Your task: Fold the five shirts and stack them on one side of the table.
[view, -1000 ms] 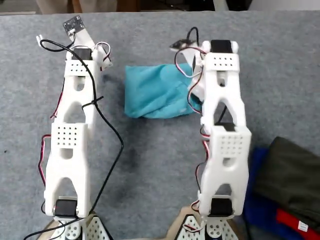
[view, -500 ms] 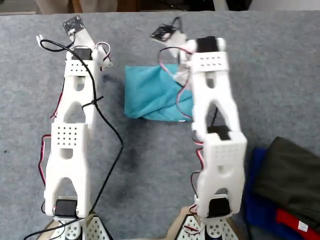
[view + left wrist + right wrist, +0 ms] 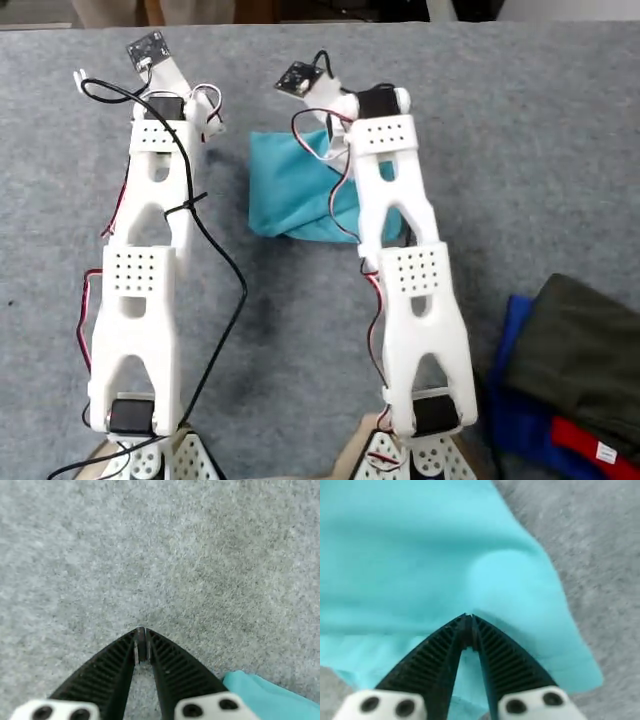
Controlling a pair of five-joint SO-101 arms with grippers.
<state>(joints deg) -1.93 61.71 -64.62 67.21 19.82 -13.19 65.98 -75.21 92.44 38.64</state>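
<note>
Right arm (image 3: 400,250) swung over toward the left arm (image 3: 150,260) since a second ago and now lies across the teal shirt (image 3: 290,190) instead of along its edge. Left arm same pose, shirt same spot.

Table (image 3: 560,150): grey, fuzzy, carpet-like cover, flat, runs edge to edge in the high view. Beyond its far edge is a thin strip of brown and pale shapes, too little to tell what.

Both arms: white plastic links with perforated panels, black servos, red/black/white wires; a black cable loops over the left arm.

Pile at the table's right near corner: dark olive shirt (image 3: 585,350) on top, soft and rumpled, over a blue shirt (image 3: 515,400), with a red shirt (image 3: 590,440) poking out at the edge.

Teal shirt: smooth knit, folded to a rough rectangle with rounded, lumpy edges, at mid-table toward the far side, between the two arms and partly under the right one.

Right gripper (image 3: 468,625): black ribbed fingers, closed tip to tip, tips right over the teal shirt (image 3: 420,545) near a raised fold; cannot tell if any cloth is pinched.

Left gripper (image 3: 141,642): same black ribbed fingers, closed, above bare grey cover; a corner of the teal shirt (image 3: 265,695) lies near, off to one side, not touching.
</note>
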